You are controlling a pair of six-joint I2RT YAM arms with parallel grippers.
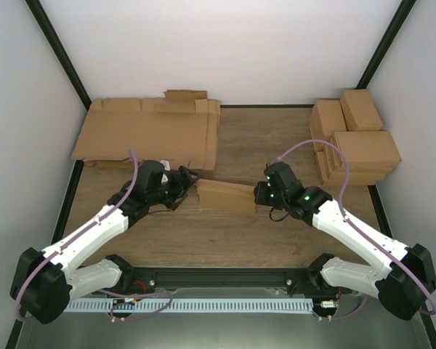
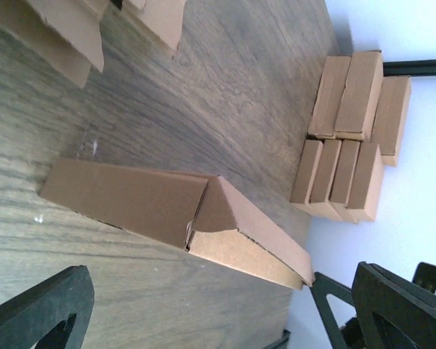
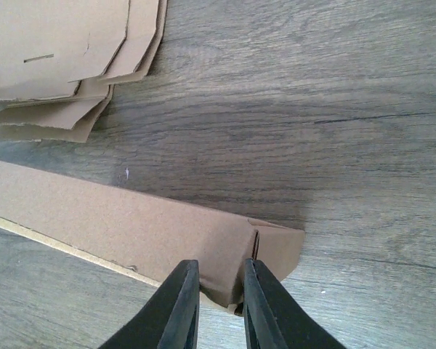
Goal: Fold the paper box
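Wood-grain table [image 1: 276, 138] fills my top view, with pale walls closing it in on the left, right and far sides. At the far left lies a pile of flat cardboard sheets [image 1: 145, 134]. At the far right stand the stacked finished boxes [image 1: 356, 142], well apart from everything else.

Between the two arms, about mid-table, I see the paper box [image 1: 225, 195]. It lies with its long side running left to right and is only partly folded: in the left wrist view one panel rises at a slant instead of lying flat.

On my right wrist camera, the right gripper [image 3: 219, 269] has its two dark fingers [image 3: 180, 305] drawn close on the box's right end, pinching the cardboard just beside a folded corner flap.

The left gripper [image 1: 191, 183] sits near the box's left end. On its wrist camera the fingers [image 2: 40, 313] stand spread wide at the bottom corners of the view. The box lies beyond them on the wood, with nothing between them. From the top view I cannot tell whether a fingertip touches the cardboard.
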